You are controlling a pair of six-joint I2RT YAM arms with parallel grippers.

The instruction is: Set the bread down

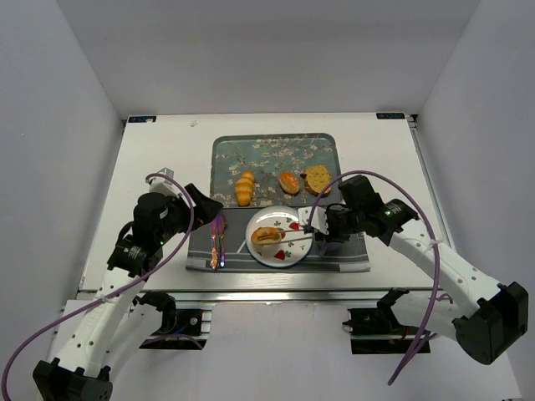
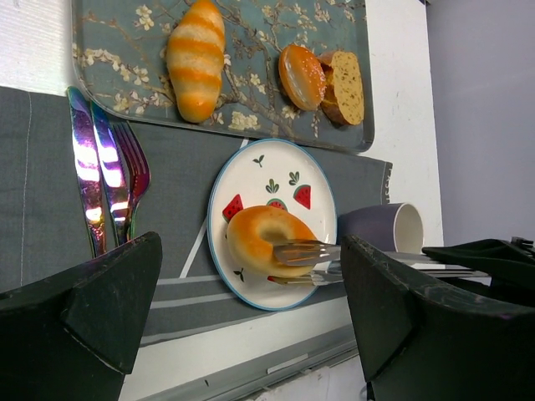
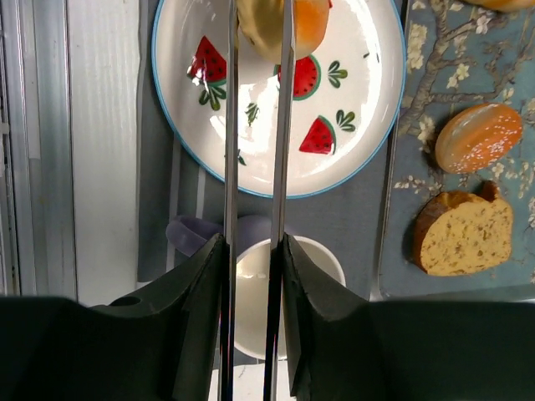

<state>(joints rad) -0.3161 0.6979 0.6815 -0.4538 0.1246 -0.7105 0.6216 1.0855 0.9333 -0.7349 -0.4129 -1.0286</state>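
right gripper clamps tongs touching bread on plate | left gripper spread wide

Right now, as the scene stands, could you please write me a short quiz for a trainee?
1. True or false: the tongs grip the bread.
2. What does the right claw hold? A) a sponge B) the tongs C) nothing
3. Fill in: the tray carries ___ baked items.
Key: 1 true; 2 B; 3 three.
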